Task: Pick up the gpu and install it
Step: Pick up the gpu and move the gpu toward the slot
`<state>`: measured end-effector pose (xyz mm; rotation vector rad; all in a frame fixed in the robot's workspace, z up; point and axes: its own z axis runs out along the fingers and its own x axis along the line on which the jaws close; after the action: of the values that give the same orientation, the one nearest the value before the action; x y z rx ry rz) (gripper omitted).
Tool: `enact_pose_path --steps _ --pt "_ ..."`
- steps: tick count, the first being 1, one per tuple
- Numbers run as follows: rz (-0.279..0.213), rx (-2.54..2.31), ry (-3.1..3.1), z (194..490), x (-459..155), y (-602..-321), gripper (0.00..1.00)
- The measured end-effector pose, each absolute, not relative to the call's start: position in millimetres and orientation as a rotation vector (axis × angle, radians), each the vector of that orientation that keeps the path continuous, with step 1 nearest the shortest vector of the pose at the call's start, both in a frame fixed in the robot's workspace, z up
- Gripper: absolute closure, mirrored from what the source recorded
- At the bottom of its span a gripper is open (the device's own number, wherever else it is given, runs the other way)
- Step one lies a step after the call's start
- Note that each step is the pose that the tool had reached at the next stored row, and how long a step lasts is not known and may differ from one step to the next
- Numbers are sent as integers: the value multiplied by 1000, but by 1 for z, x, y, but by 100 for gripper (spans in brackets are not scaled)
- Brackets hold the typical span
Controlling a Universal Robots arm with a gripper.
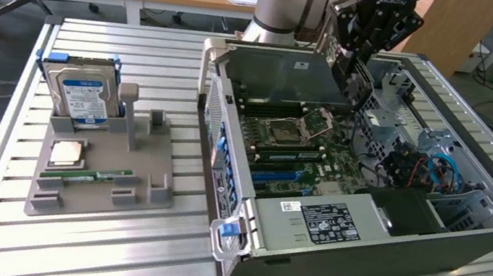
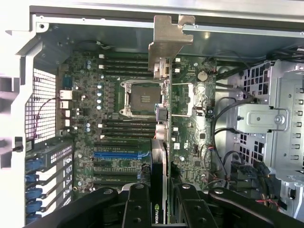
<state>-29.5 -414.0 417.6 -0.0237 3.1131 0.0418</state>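
Note:
My gripper (image 1: 361, 52) hangs over the back half of the open computer case (image 1: 356, 257), shut on the gpu (image 1: 354, 81). The card hangs upright, above the motherboard (image 1: 303, 154) and apart from it. In the wrist view the gpu (image 2: 162, 118) shows edge-on, black cooler and green board running away from me to its silver end bracket (image 2: 166, 42). The black fingers (image 2: 135, 204) of my gripper (image 2: 160, 197) clamp it from both sides. Beside the card, on the motherboard (image 2: 118, 95), lies a blue expansion slot (image 2: 121, 154).
A grey holder (image 1: 102, 190) on the slatted table at the exterior view's left carries a hard drive (image 1: 87, 92), a processor (image 1: 65, 151) and a memory stick (image 1: 89, 177). Inside the case are a drive cage (image 2: 270, 118), loose cables (image 1: 417, 171) and a power supply (image 1: 322, 222).

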Motion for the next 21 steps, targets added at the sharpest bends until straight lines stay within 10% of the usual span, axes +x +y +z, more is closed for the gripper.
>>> enact_pose_path --steps 21 --pt "42 -24 3113 418 -4 -414 74"
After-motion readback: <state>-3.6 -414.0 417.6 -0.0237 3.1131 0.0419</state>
